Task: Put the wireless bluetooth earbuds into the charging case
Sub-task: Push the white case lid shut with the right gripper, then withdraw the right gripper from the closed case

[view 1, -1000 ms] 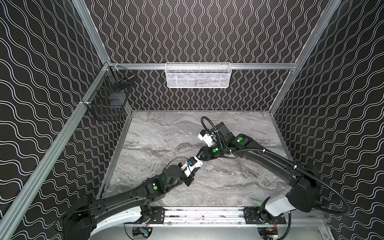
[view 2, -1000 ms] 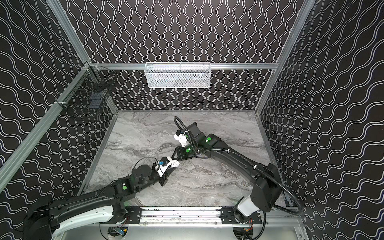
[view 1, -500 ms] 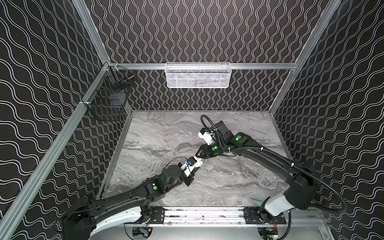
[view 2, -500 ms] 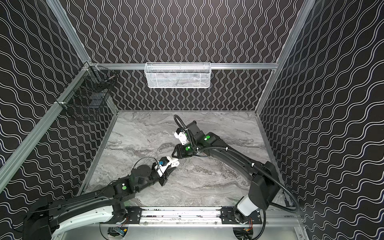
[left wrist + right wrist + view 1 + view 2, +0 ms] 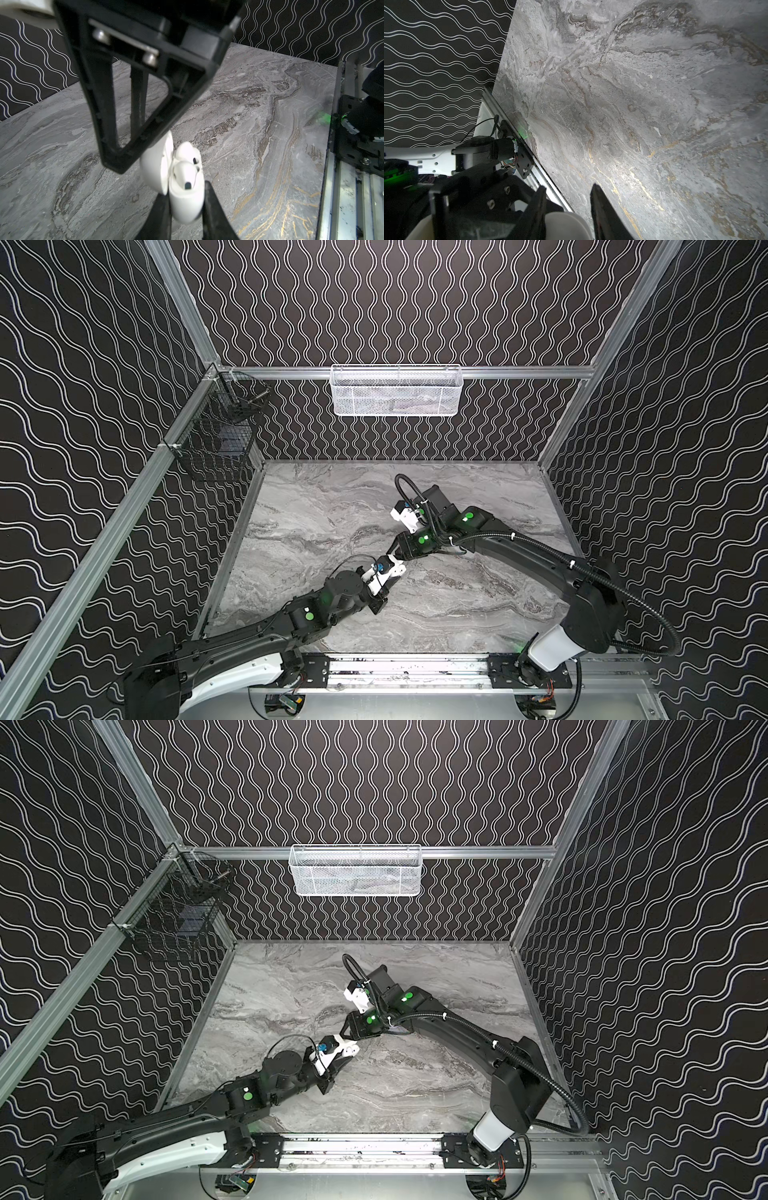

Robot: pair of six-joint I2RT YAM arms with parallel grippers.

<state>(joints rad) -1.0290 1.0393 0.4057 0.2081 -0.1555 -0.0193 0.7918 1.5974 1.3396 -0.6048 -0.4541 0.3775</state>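
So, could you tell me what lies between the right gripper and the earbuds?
Only the open lid, in the left wrist view: the right gripper is at its outer side, the earbuds sit in the case.

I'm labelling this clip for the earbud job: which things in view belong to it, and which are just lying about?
Job: charging case in the left pincer; two white earbuds seated in it; right pincer beside its lid.
Lying about: white mesh basket and black wire basket, both hung on the walls.

Right gripper (image 5: 569, 188), jaws parted, white rounded shape (image 5: 566, 225) between them, possibly case lid
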